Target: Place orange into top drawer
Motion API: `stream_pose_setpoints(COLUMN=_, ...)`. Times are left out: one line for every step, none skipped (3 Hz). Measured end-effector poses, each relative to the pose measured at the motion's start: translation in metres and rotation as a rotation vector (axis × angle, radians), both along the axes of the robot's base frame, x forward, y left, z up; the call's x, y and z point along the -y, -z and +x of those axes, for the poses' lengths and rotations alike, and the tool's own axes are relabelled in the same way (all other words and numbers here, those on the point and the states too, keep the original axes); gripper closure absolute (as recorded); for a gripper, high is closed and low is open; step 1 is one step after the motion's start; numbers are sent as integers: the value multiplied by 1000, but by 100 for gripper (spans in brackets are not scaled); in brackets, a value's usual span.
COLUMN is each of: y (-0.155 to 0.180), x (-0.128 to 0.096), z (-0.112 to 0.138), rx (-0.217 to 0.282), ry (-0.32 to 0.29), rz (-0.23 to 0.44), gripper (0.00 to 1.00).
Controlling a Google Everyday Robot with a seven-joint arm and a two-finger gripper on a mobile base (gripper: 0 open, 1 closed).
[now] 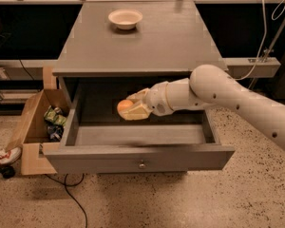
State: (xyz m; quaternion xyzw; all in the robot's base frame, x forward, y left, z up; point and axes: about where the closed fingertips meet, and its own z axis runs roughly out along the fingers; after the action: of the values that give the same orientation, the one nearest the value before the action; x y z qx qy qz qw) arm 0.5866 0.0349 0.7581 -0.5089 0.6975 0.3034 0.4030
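The top drawer point(137, 157) of the grey cabinet stands pulled out, its flat front panel and small round knob facing me. My gripper point(129, 109) reaches in from the right on the white arm and is shut on the orange point(124, 106), a small round fruit. It holds the orange inside the open drawer cavity, left of centre, a little above the drawer floor and below the cabinet top's front edge.
A shallow white bowl point(125, 18) sits at the back of the grey cabinet top point(147, 42). A brown cardboard box point(35, 122) with packets stands on the floor left of the drawer. A black cable point(69, 196) runs across the floor in front.
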Motion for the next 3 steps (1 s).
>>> stream_pose_setpoints(y=2, x=-1, z=-2, rx=-3, ry=-3, rz=-1, gripper=100)
stream_pose_setpoints(y=32, x=-2, z=6, rx=-33, ry=41, rz=-60, gripper=100)
stream_pose_setpoints(y=81, x=11, z=36, rx=-37, ry=124, rz=-79, gripper=100)
